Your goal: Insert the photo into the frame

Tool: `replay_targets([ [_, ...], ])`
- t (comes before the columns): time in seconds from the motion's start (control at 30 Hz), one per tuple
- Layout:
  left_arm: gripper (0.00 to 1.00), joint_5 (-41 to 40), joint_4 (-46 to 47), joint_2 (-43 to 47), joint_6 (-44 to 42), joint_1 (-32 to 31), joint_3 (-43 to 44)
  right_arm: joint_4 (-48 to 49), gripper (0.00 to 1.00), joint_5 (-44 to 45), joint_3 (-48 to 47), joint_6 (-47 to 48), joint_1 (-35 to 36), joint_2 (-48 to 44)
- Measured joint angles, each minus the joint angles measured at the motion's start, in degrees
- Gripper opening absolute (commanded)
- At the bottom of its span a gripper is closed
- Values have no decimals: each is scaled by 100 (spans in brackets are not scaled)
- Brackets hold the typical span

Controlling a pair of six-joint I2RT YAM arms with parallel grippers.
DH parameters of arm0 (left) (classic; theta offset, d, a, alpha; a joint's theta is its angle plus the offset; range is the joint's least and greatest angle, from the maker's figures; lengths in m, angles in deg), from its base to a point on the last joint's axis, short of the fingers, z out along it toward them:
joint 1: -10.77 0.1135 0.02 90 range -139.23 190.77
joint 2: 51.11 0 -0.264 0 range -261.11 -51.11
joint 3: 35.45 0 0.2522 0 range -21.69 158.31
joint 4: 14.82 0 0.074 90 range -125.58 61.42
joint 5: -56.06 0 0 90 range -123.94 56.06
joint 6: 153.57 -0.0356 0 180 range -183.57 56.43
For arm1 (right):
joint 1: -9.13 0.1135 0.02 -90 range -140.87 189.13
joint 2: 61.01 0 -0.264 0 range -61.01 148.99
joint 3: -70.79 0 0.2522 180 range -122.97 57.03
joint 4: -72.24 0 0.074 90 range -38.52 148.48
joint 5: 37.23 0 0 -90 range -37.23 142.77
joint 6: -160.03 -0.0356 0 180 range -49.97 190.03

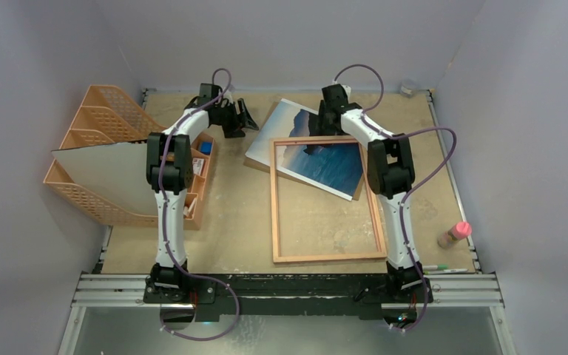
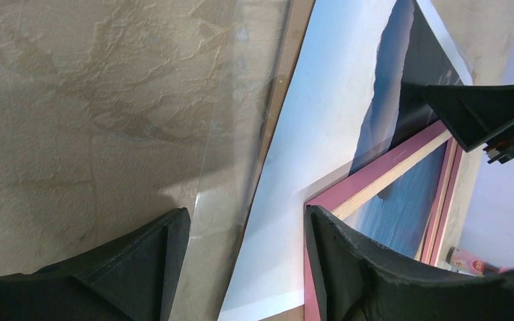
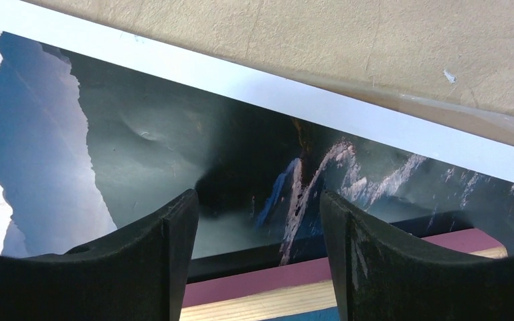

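The photo (image 1: 318, 148), a sea and headland print with a white border, lies face up and skewed at the back of the table, on a brown board. The frame (image 1: 327, 255), tan rim up, lies over the photo's lower right part. My left gripper (image 1: 242, 118) is open and empty, just left of the photo's upper left edge; its wrist view shows the photo (image 2: 321, 147) and the frame's pink corner (image 2: 375, 177). My right gripper (image 1: 324, 122) is open and empty above the photo's dark headland (image 3: 174, 140), by the frame's top rail (image 3: 294, 284).
An orange mesh file organiser (image 1: 107, 159) holding a greyish-white sheet (image 1: 103, 170) stands at the left. A pink-capped bottle (image 1: 455, 234) and pens (image 1: 444, 269) lie at the right edge. A clear film (image 2: 234, 134) lies left of the photo.
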Motion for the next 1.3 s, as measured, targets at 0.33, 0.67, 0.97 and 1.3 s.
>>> replay_targets([
  [0.33,64,662,531,-221,597,103,46,44,70,-52,48,201,0,9],
  [0.67,58,1329,1683,-389,1954,173,-271,48,69,-236,57,295,-72,11],
  [0.97,48,1810,2697,-577,3060,76,-535,55,68,-280,57,356,-76,15],
  [1.3,20,1834,2931,-577,3128,59,-555,83,67,-284,57,378,-76,22],
])
